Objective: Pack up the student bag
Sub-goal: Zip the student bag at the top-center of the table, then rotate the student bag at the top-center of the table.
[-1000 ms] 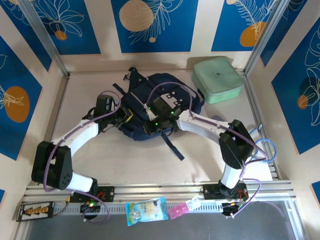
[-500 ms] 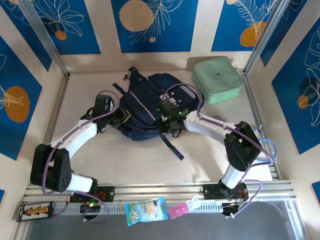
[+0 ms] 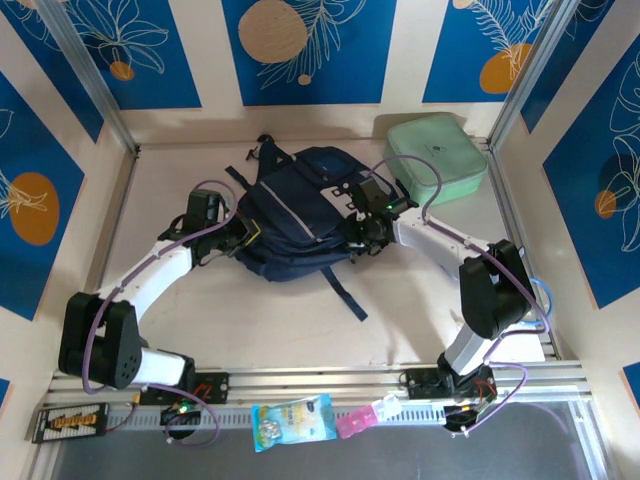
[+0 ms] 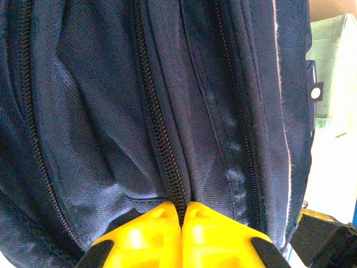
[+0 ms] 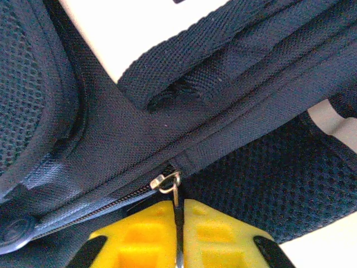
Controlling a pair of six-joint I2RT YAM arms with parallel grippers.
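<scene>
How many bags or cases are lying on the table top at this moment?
2. The student bag lies in the middle, between the two arms. The mint green case lies at the far right corner. The arms could hide something smaller.

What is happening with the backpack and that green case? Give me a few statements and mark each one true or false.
1. The right gripper pinches the zipper pull of the student bag. True.
2. The mint green case is packed inside the bag. False: it lies outside it, on the table near the far right corner.
3. The left gripper is closed on the bag's fabric at a zip seam. True.
4. The bag stands upright. False: it lies flat on the table.
</scene>
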